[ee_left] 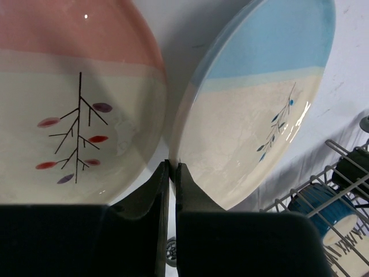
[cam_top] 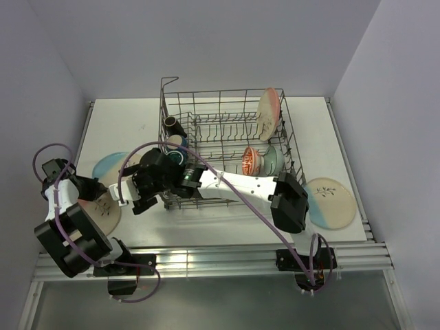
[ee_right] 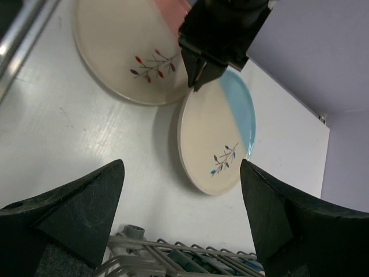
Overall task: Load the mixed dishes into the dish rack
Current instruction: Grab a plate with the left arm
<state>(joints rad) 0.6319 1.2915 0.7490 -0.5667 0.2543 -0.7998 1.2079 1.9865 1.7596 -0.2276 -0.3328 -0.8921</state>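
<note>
My left end effector (ee_left: 171,173) is pinched narrow on the rim of the blue plate (ee_left: 259,115), tilted, its blue half toward the frame's upper right; my right end effector (ee_right: 181,167) gapes wide.

Top camera overlooks the table (cam_top: 137,117); both wrist cameras (close, downward) share the blue plate (ee_right: 216,138).

A white desk (cam_top: 130,117) is enclosed by pale lilac walls (cam_top: 206,41) at nine, twelve and three o'clock. An aluminium rail (cam_top: 220,261) is fitted along its six o'clock edge. Soft, even light is cast throughout.
</note>
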